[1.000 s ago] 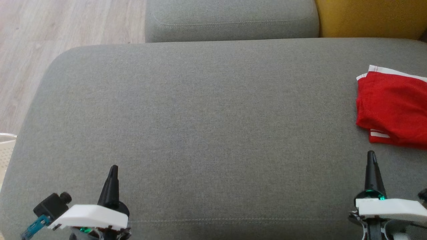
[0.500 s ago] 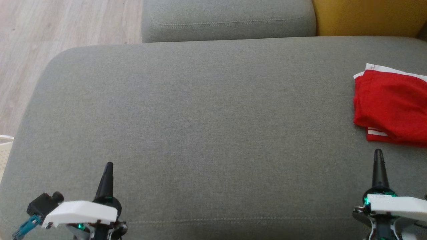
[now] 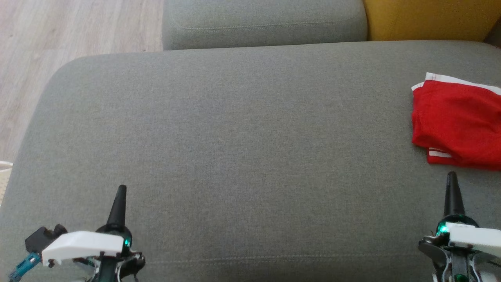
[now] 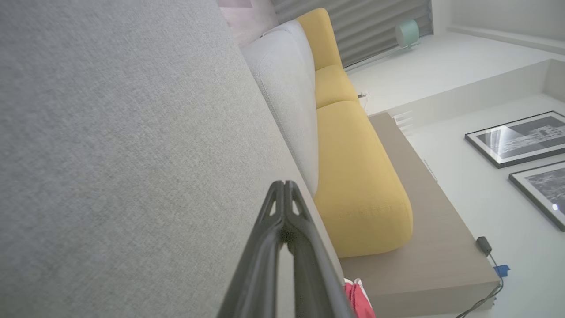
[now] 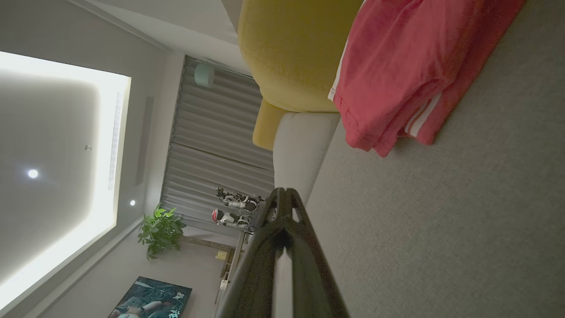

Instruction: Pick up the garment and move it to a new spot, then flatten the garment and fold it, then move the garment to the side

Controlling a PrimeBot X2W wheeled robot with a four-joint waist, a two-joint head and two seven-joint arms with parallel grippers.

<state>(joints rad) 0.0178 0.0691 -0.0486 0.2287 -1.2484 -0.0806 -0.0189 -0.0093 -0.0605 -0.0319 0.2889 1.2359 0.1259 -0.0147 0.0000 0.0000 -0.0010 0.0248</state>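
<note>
Grey sofa cushion (image 3: 242, 129) carries the folded red shorts (image 3: 458, 125) far toward its right end. The right gripper (image 3: 452, 181), fingers pressed together and empty, sits near their front hem. The left gripper (image 3: 121, 194), likewise closed, is near the front-left corner. A careless sweep of the right arm could snag the hem and undo the fold.

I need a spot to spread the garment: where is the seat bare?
The grey seat is bare from its left edge across to the red garment, and from the back cushion down to the left gripper and right gripper. Crowded only at the far right, where the garment lies just beyond the right gripper.
</note>
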